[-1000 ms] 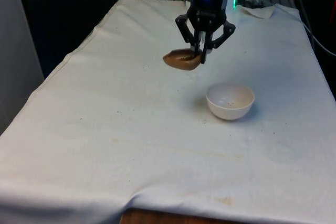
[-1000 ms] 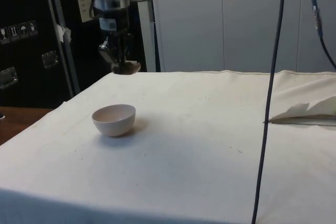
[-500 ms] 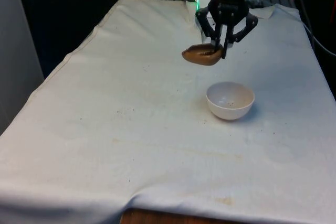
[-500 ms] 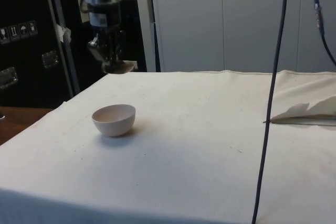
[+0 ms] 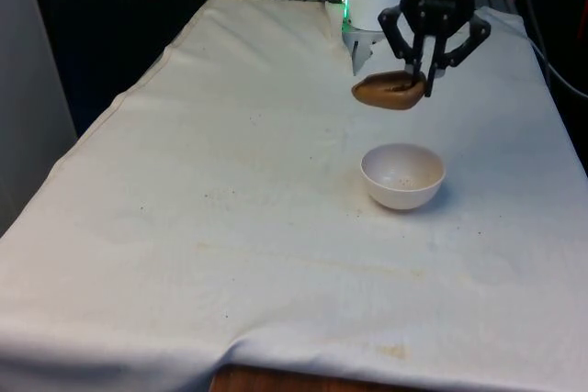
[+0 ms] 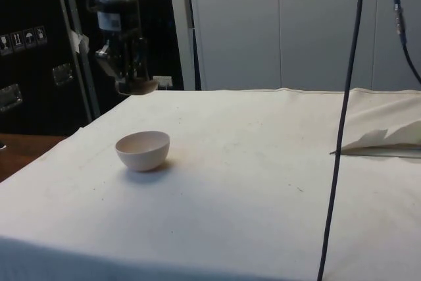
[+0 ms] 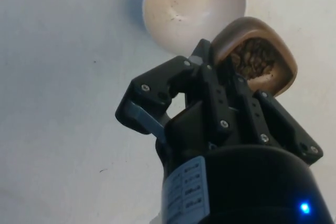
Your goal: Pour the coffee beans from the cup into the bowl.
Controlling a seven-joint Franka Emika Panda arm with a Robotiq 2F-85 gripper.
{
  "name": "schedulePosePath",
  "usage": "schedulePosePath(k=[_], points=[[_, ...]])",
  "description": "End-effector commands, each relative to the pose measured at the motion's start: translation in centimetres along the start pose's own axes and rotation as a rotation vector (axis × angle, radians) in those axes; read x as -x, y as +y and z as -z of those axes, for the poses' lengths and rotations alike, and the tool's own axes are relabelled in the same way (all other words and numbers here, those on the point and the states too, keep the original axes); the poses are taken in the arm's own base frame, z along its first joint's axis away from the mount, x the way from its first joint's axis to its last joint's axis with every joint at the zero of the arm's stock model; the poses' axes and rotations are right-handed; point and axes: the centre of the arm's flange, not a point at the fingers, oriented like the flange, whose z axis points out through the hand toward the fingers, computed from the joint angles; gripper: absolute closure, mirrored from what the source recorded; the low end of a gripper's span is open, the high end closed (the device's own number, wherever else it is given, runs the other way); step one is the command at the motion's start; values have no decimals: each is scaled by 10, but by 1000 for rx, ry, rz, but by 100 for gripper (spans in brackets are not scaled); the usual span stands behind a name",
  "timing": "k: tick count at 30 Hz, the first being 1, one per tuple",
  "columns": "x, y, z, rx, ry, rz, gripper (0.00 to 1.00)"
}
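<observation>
The hand [image 5: 425,86] grips the bean-filled cup [image 5: 390,93] aloft beyond the bowl [image 5: 402,175]; next it must centre over it and tip

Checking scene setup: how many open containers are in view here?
2. A brown wooden cup holding coffee beans, gripped in the end effector above the table; a white round bowl standing on the cloth.

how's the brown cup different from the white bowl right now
The brown cup hangs in the air, gripped by its rim in the gripper; the white bowl sits on the white cloth. The cup holds coffee beans; the bowl has just a few dark specks inside. The cup looks smaller and shallower than the bowl. Both are upright, open-topped and rounded.
</observation>
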Motion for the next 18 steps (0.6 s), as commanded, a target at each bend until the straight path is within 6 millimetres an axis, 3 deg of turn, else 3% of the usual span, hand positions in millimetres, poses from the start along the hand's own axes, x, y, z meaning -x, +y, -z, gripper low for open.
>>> schedulePosePath(k=[1,18], points=[[1,-6,2,4,1,-3,97],[11,-40,7,-32,4,-10,97]])
